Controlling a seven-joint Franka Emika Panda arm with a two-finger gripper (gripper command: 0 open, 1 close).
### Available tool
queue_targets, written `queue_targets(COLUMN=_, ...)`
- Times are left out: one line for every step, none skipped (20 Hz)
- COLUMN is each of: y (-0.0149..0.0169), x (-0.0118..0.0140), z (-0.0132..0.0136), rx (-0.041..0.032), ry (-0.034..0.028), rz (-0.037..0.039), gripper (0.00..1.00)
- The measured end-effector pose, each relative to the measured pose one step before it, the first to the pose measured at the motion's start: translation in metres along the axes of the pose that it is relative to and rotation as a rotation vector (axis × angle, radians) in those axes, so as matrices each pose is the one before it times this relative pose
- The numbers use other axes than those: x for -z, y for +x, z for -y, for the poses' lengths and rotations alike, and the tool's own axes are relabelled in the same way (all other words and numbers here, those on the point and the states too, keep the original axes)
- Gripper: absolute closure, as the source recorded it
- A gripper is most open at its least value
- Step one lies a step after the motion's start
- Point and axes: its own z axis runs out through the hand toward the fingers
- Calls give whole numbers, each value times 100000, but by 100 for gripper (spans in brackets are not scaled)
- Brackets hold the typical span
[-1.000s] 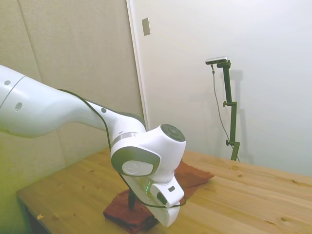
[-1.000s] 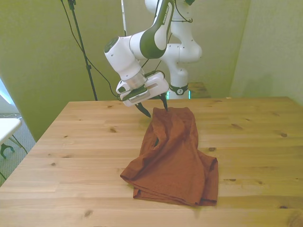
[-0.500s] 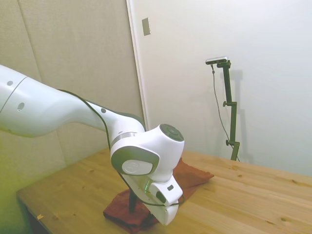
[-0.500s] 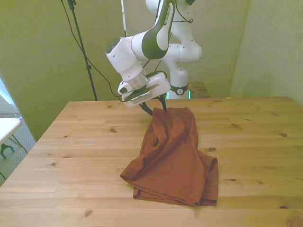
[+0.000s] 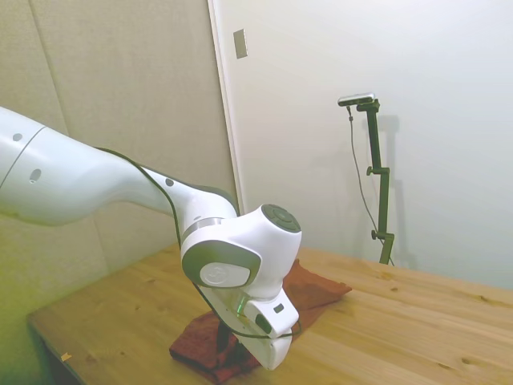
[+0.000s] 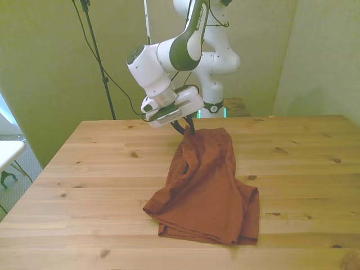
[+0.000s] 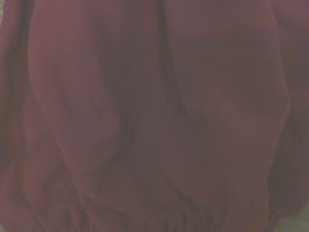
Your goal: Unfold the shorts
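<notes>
The rust-red shorts [image 6: 208, 185] lie wrinkled and folded over on the wooden table [image 6: 84, 169], stretching from close to its far edge toward the near edge. My gripper [image 6: 187, 128] sits at their far edge, tilted, with its dark fingers drawn together on a small pinched-up peak of cloth. In the side view the shorts [image 5: 321, 289] show behind and under the white hand, and the gripper [image 5: 224, 341] reaches down into the fabric, mostly hidden by the wrist. Blurred red cloth of the shorts [image 7: 154, 116] fills the whole wrist view.
Bare wooden table [image 5: 401, 337] surrounds the cloth on every side. A white piece of furniture [image 6: 8, 152] stands off the table at the front view's left edge.
The two fingers, spread apart a second ago over the shorts' far edge, have come together on the cloth. The hand has shifted slightly toward the front view's right.
</notes>
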Motion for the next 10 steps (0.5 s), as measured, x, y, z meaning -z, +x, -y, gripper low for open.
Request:
queue_targets(y=-95, x=229, z=57, rx=227, ry=270, rz=-412, gripper=100)
queue_targets(y=-128, x=338, z=105, rx=358, ry=376, rz=-618, gripper=100)
queue_targets(y=-195, x=362, z=129, rx=465, ry=412, rz=-601, gripper=100)
queue_targets(y=-272, x=372, z=199, rx=686, ry=362, rz=-531, gripper=100)
queue_targets(y=-375, x=423, z=353, rx=996, ry=309, rz=-475, gripper=100)
queue_targets(y=-466, x=461, z=496, rx=1209, ry=256, rz=-361, gripper=100)
queue_targets(y=-549, x=481, z=675, rx=1275, ry=156, rz=-890, gripper=100)
queue_targets(y=-668, x=460, z=894, rx=1140, ry=72, rz=-1035, gripper=100)
queue_targets(y=-752, x=449, z=1019, rx=1050, ry=-16, rz=-1082, gripper=100)
queue_targets(y=-911, x=429, z=1301, rx=1296, ry=-150, rz=-1098, gripper=100)
